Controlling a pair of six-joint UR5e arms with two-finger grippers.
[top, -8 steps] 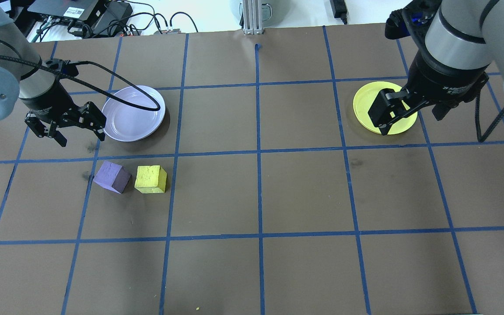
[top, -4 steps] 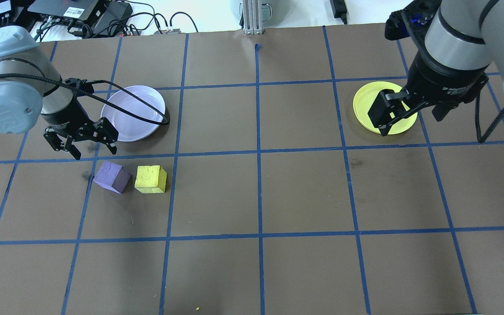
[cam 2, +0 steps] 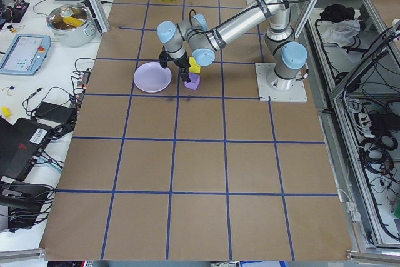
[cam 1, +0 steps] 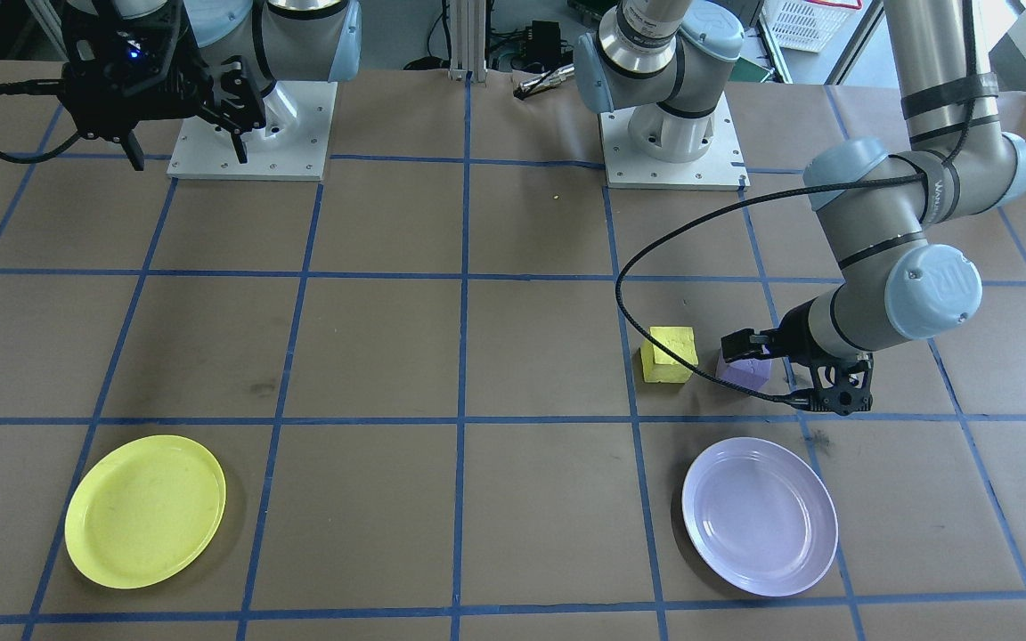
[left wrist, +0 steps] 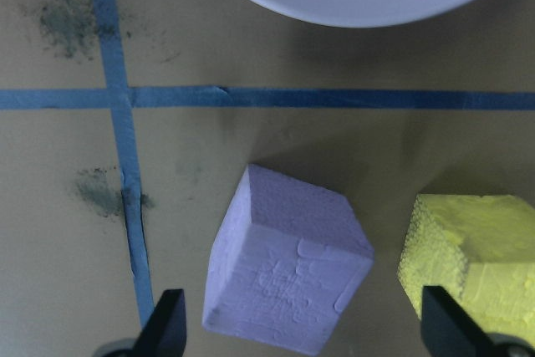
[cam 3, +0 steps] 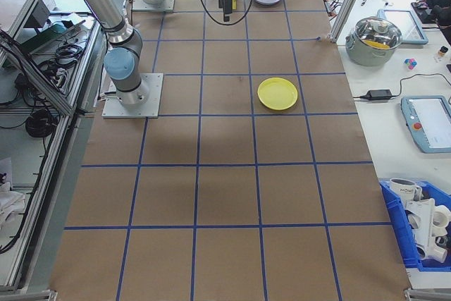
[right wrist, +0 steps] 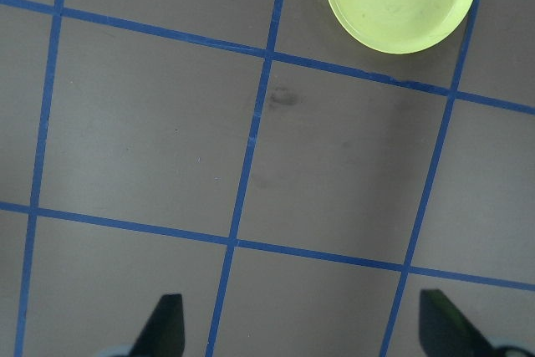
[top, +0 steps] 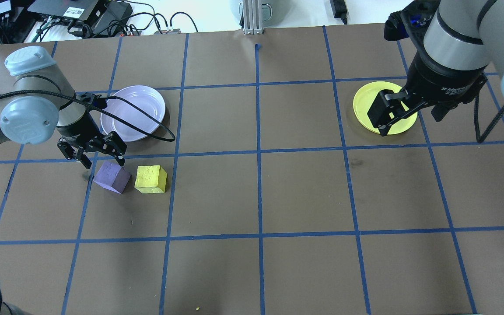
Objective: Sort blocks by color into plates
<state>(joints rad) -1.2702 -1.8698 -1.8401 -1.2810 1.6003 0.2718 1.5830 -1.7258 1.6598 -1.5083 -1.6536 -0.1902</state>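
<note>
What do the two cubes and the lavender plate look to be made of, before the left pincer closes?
Purple cube: likely foam or a similar light material, matte, with a pitted, grainy face. Yellow cube: looks the same, rough and crumbly at the edges. Lavender plate: probably plastic, smooth with a soft sheen and moulded concentric rings.
</note>
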